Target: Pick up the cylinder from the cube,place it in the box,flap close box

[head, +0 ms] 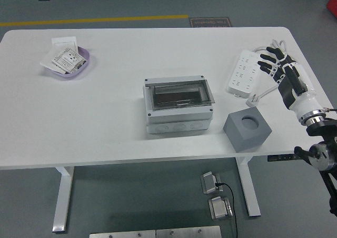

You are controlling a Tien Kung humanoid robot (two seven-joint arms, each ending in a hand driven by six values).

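Right hand (281,69) at the right edge of the frame, above the table's right side, fingers (269,59) loosely spread and pointing up-left, holding nothing. Black and white forearm running down to the lower right corner. Just left of the fingertips, a white power strip (244,72) lying on the white table (105,111), its cable looping behind the hand toward the upper right. Below the strip, toward the table's near edge, a grey cube (247,129) with a round hole in its top face, empty as far as can be seen. No cylinder visible on the cube or elsewhere on the table. Left of the cube, near the middle of the frame, a light grey box (179,106) with a transparent flap lying down over its top; something dark beneath the flap, too indistinct to identify. Far off in the upper left of the frame, a purple bowl (71,63) holding small white packets, with a white card just behind it.
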